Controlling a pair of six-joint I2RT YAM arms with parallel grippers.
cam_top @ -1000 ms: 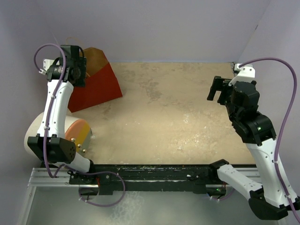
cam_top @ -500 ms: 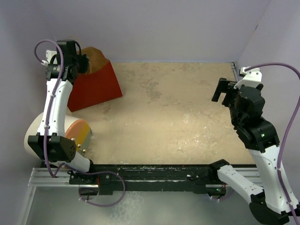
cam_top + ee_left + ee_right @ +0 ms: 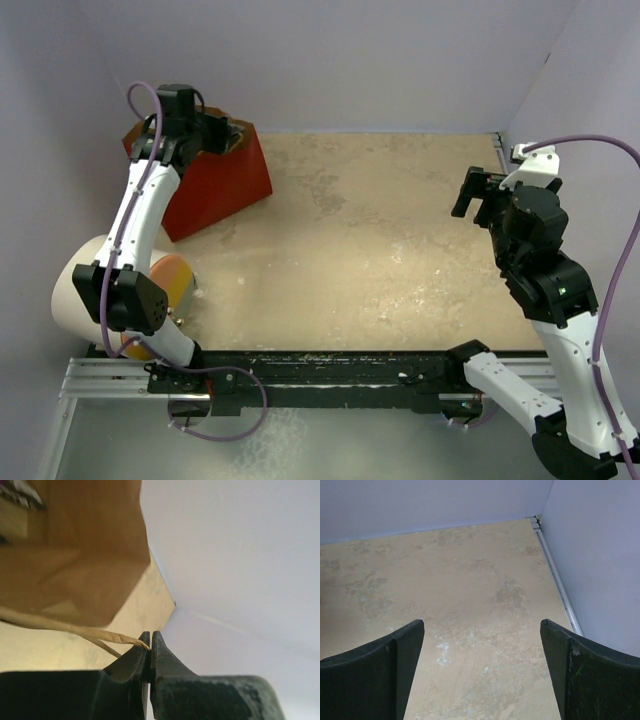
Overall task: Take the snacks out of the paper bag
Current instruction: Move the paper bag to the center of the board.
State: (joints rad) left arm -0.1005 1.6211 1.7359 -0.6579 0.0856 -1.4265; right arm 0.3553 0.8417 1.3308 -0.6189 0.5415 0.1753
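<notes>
The paper bag [image 3: 215, 185], red outside and brown inside, lies at the back left of the table. My left gripper [image 3: 232, 135] is at its top right edge. In the left wrist view the left gripper [image 3: 150, 636] is shut on the bag's thin string handle [image 3: 75, 629], with the brown paper bag [image 3: 90, 555] just above and left. A striped shiny edge [image 3: 20, 492] shows at that view's top left corner; I cannot tell whether it is one of the snacks. My right gripper [image 3: 470, 190] hangs open at the right, and in its wrist view the right gripper [image 3: 482, 630] is over bare table.
A large white cylinder [image 3: 85, 290] with an orange end [image 3: 170, 280] lies at the front left beside the left arm. Lilac walls close the back and both sides. A metal rail [image 3: 555, 570] runs along the right wall.
The left gripper has shut on the string handle and moved right. The bag has shifted right and turned with it. The right arm rose slightly, then held still.
</notes>
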